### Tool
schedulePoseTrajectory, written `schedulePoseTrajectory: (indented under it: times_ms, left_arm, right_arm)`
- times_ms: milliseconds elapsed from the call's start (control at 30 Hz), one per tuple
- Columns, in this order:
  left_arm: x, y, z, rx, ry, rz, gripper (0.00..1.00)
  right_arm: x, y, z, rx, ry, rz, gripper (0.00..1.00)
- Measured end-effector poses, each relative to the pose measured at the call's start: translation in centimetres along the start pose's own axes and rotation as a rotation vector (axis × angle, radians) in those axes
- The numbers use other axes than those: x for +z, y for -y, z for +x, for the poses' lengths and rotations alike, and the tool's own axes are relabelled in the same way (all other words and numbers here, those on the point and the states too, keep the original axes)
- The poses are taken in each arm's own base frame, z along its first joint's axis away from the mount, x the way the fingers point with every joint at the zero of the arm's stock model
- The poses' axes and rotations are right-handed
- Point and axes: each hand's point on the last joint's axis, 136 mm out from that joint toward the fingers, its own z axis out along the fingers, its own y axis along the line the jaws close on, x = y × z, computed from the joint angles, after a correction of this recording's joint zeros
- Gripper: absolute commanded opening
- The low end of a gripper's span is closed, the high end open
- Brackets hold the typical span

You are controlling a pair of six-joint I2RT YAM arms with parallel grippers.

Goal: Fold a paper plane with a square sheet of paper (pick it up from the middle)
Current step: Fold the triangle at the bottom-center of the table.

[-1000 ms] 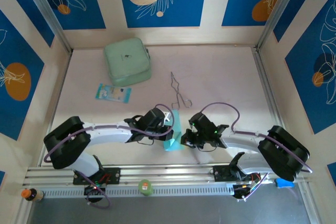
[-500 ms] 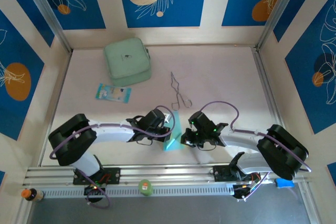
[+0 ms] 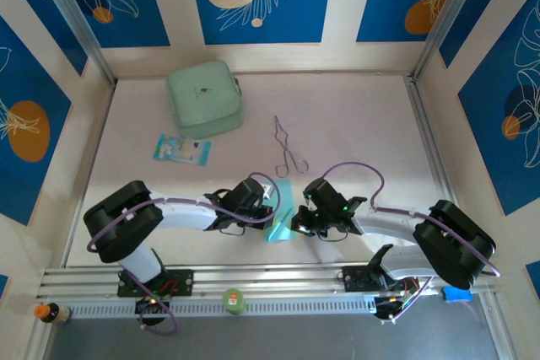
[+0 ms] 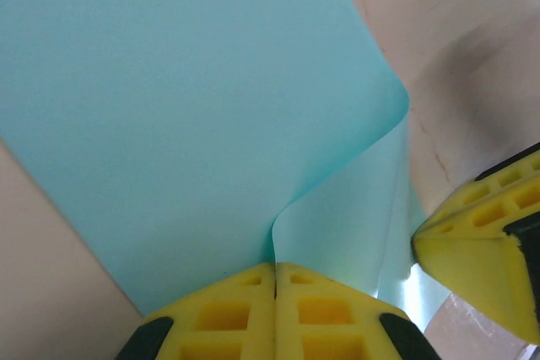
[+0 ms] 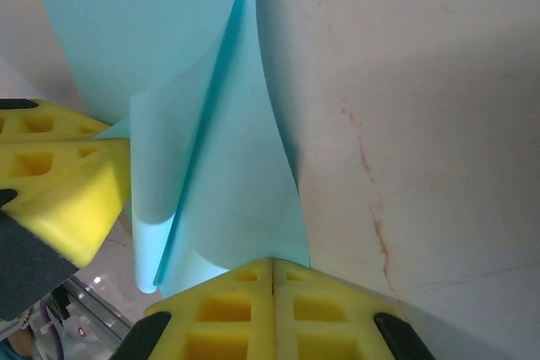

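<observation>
The square sheet of paper (image 3: 282, 206) is cyan and stands curled into a loose fold between my two grippers, near the table's front middle. My left gripper (image 3: 270, 212) is shut on the sheet's left part; in the left wrist view its yellow pads (image 4: 245, 292) pinch a raised crease of the paper (image 4: 169, 99). My right gripper (image 3: 295, 223) is shut on the sheet's right edge; in the right wrist view the paper (image 5: 236, 191) rises from between its pads (image 5: 236, 288). Each wrist view also catches the other gripper's yellow finger (image 4: 472, 250) (image 5: 59, 187) close beside the paper.
A mint-green case (image 3: 205, 99) sits at the back left, with a blue-and-white packet (image 3: 181, 150) in front of it. Metal tongs (image 3: 288, 151) lie just beyond the paper. An aluminium rail (image 3: 278, 279) runs along the near edge.
The paper has stayed about as wide between the two grippers. The left arm's elbow has shifted slightly to the right. Both grips hold.
</observation>
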Motion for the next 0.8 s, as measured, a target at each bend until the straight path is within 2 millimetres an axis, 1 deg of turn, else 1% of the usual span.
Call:
schedulePoseTrajectory:
  times_ms: [167, 333, 467, 600, 800]
  left_arm:
    - [0.1, 0.2, 0.0, -0.043, 0.019, 0.033, 0.02]
    - [-0.1, 0.1, 0.1, -0.077, 0.026, 0.040, 0.01]
    - [-0.3, 0.0, 0.4, -0.104, 0.024, 0.039, 0.01]
    - [-0.3, 0.0, 0.3, -0.133, 0.024, 0.040, 0.01]
    - [-0.5, -0.1, 0.6, -0.163, 0.024, 0.041, 0.01]
  right_arm:
    - [-0.2, -0.1, 0.1, 0.004, 0.002, -0.004, 0.06]
    - [-1.3, -0.4, -0.2, 0.017, 0.035, 0.008, 0.09]
    - [-2.0, -1.4, -0.5, 0.008, 0.061, -0.034, 0.08]
    - [-1.4, -2.3, -0.6, 0.009, 0.049, -0.075, 0.06]
    - [0.1, -2.4, -0.3, 0.019, 0.009, -0.083, 0.04]
